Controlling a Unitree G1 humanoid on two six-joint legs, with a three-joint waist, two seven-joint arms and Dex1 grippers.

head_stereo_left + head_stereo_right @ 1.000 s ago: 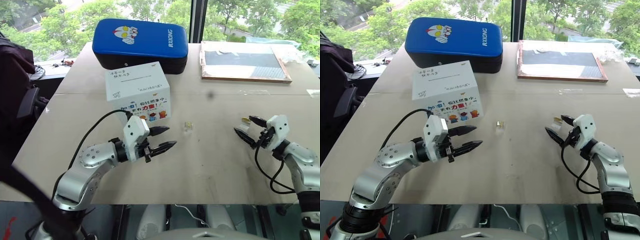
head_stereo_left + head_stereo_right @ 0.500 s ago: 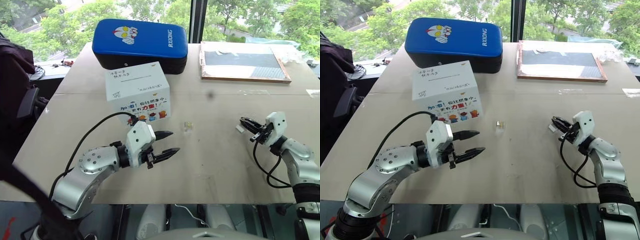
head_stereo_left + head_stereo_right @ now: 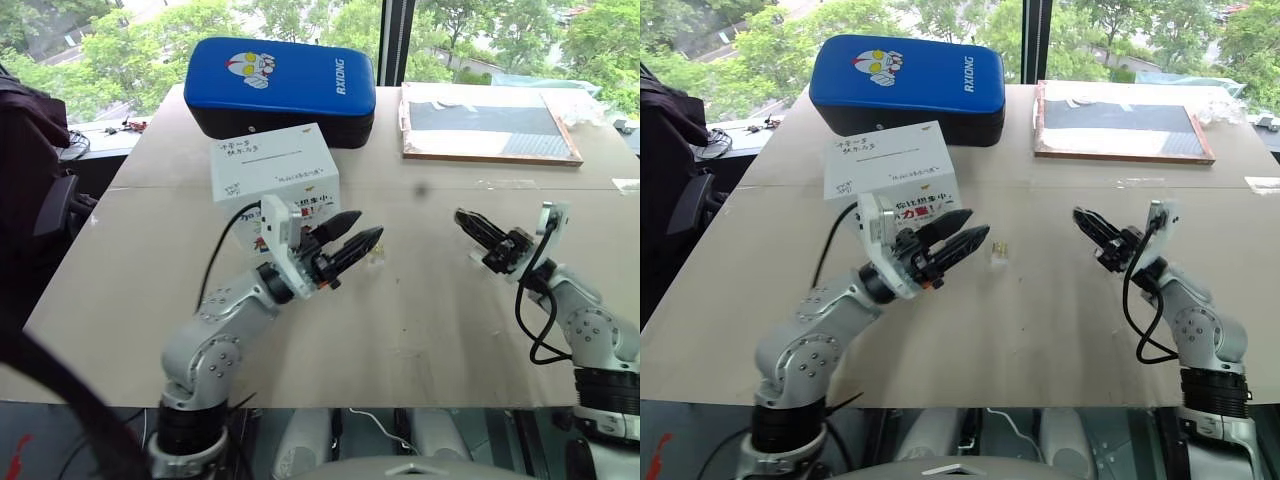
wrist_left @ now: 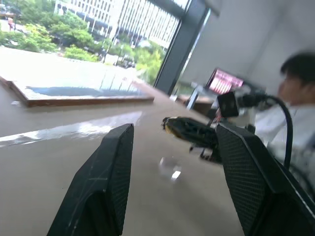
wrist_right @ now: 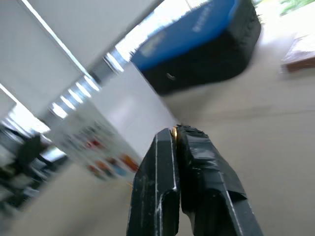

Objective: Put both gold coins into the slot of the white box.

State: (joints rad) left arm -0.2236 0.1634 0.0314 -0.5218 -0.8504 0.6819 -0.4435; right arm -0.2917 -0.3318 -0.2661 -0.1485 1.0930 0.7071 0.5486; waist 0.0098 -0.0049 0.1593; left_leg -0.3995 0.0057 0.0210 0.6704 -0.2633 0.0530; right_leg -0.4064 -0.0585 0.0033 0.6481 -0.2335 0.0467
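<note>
Right end effector is up off the desk at centre right of the frame, its two black fingers pressed together, and in the wrist view there's a thin gold glint pinched at the very tips, which I take to be one gold coin. The other gold coin stands in a small clear holder on the desk near the middle of the frame, just off the tips of the left end effector, whose fingers stand apart with nothing between them. The white box sits at upper left of centre, in front of the blue padded case. As I read it, the step in hand is carrying that pinched coin across to the slot. To do it well, I'd say keep the squeeze firm, since the coin is far smaller than a finger and held only at the tips; come in above the box top, line the coin's edge along the dark line on the lid, which I take for the slot, and let go only once it is partly in. The left arm lies close to the path, so swing clear of it. Writing: "RXIONG" in white on the blue case; colourful Chinese characters on the box front, handwriting on its lid too small to read.
</note>
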